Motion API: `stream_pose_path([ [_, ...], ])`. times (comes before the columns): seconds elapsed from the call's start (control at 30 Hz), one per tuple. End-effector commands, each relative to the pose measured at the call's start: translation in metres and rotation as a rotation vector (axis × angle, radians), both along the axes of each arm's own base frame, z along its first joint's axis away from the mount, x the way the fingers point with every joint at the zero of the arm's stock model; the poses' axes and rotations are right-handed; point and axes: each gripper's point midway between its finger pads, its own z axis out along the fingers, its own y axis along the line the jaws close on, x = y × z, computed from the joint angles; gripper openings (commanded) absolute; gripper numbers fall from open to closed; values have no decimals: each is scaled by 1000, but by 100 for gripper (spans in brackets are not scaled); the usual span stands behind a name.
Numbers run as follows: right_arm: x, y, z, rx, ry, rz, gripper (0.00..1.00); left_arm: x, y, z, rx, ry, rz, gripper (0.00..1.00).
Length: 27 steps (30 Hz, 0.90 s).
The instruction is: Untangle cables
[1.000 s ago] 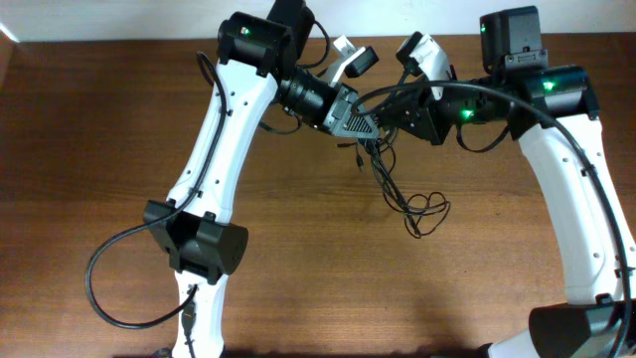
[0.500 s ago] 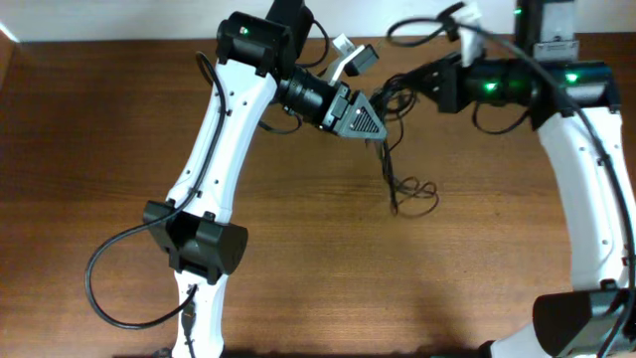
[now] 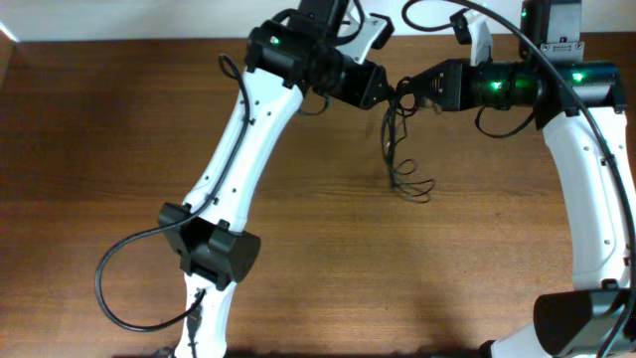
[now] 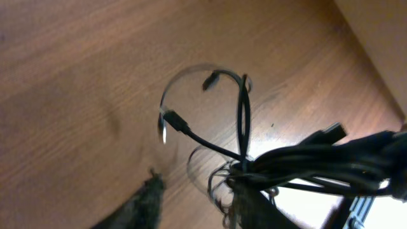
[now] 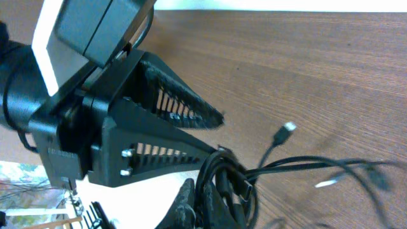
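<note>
Cables (image 3: 399,96) sit bunched in a dark knot toward 1 o'clock of the tabletop (image 3: 99,149), up off the wood. Left arm (image 3: 238,149) runs up from 7 o'clock and right arm (image 3: 586,179) from 5 o'clock. Left jaws and right jaws sit nose to nose at the knot. A few strands drop from it toward 6 o'clock and end in small loops (image 3: 411,186) hanging above the wood.

Left jaws: apart. Right wrist view shows both ribbed black fingers (image 5: 166,102) splayed with tips separate, and the bundle (image 5: 224,184) against the tip of the lower one. Left wrist view agrees. One blurred finger (image 4: 141,202) is at 7 o'clock, and there is a wide gap before the bundle (image 4: 299,166), which runs off toward 3 o'clock.

Right jaws: shut. Only one finger (image 5: 186,203) shows, at 6 o'clock of the right wrist view, just beside the bundle.

Loose ends: in the right wrist view one plug (image 5: 286,129) pokes out toward 2 o'clock of the bundle. In the left wrist view a strand arcs into a loop above the bundle, with a plug (image 4: 176,121) at 10 o'clock of it, over bare wood.
</note>
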Motion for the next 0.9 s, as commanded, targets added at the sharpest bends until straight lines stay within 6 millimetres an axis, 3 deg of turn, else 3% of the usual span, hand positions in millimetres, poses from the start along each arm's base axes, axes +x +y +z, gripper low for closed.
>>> stream_pose_path([
  [0.0, 0, 2, 6, 15, -9, 8, 4, -11, -20, 3, 6, -21, -26, 37],
  [0.07, 1, -1, 5, 17, -5, -1, 4, -18, -18, -1, 35, -18, -59, 33],
  [0.17, 2, -6, 5, 23, 6, -19, 4, -26, -17, -6, 61, -12, -98, 18],
  [0.27, 1, -6, 4, 23, 18, -19, 4, -23, -25, -1, 44, -49, -106, 20],
  [0.37, -3, -5, 3, 28, 36, -15, 4, -11, -30, 6, 27, -109, -94, 28],
  [0.47, -5, -2, 5, 49, 38, 1, 4, -13, -35, 8, 20, -119, -104, 34],
  [0.6, -5, -2, 6, 62, 55, -8, 4, -31, -54, -1, 33, -101, -151, 34],
  [0.7, -9, 3, 11, 95, 58, 19, 4, -29, -55, -12, 64, -99, -137, 31],
  [0.73, -8, 1, 10, 105, 84, -3, 4, -22, -51, -16, 79, -92, -88, 28],
  [0.8, -4, -11, 10, 127, 126, -58, 4, -4, -34, -20, 139, -98, 64, 0],
  [0.87, 0, -34, 8, 159, 191, -150, 4, 14, -13, -23, 185, -94, 236, 0],
])
